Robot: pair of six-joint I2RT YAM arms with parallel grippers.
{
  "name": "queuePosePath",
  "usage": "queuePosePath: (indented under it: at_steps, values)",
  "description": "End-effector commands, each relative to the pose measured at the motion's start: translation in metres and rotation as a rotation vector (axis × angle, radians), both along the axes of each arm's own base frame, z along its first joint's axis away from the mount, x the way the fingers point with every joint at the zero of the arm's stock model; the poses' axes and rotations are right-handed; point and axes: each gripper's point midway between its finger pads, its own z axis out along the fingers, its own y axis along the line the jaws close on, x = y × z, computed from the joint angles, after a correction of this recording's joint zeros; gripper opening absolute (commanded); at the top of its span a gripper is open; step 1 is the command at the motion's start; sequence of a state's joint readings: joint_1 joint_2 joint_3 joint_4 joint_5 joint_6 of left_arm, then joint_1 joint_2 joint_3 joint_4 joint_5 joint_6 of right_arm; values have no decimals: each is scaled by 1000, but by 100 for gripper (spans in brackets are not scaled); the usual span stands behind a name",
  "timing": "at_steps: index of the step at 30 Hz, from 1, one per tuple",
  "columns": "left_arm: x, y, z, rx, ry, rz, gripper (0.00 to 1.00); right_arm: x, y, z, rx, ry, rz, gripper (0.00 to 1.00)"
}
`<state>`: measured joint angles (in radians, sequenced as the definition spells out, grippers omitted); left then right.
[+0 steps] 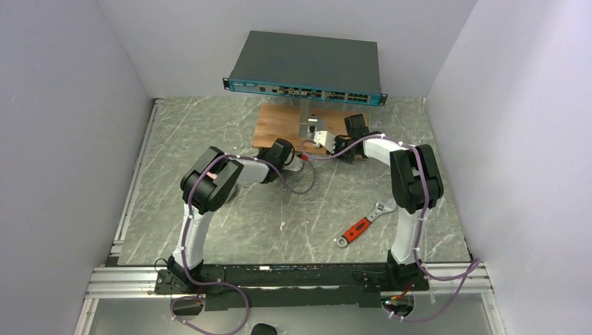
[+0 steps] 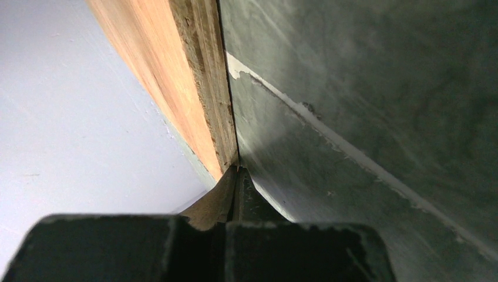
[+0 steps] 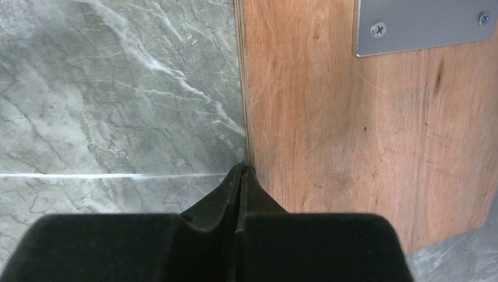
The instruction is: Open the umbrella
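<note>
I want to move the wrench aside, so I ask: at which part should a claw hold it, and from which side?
Probably take the wrench by its red handle, near the middle, coming straight from above. It lies flat and slanted on the table, so the grip should go across the narrow handle, not along it. The right claw is shut and must open first.

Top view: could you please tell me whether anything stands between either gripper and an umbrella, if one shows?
No umbrella shows in any view, so no path can be judged. The left gripper and right gripper, jaws shut, point at the edge of the wooden board.
</note>
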<state>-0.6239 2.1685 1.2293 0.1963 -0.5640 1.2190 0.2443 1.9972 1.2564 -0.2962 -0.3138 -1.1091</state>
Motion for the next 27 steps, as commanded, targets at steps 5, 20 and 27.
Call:
queuePosePath:
  at_steps: [5,20,27]
  values:
    - [17,-27,26,-35,-86,-59,0,101,-108,-14,-285,-341,-273,0]
    - [8,-38,32,-84,-86,-88,0,46,-119,-7,-423,-429,-221,0]
    - [3,-47,24,-78,-74,-156,0,57,-139,-15,-499,-488,-288,0]
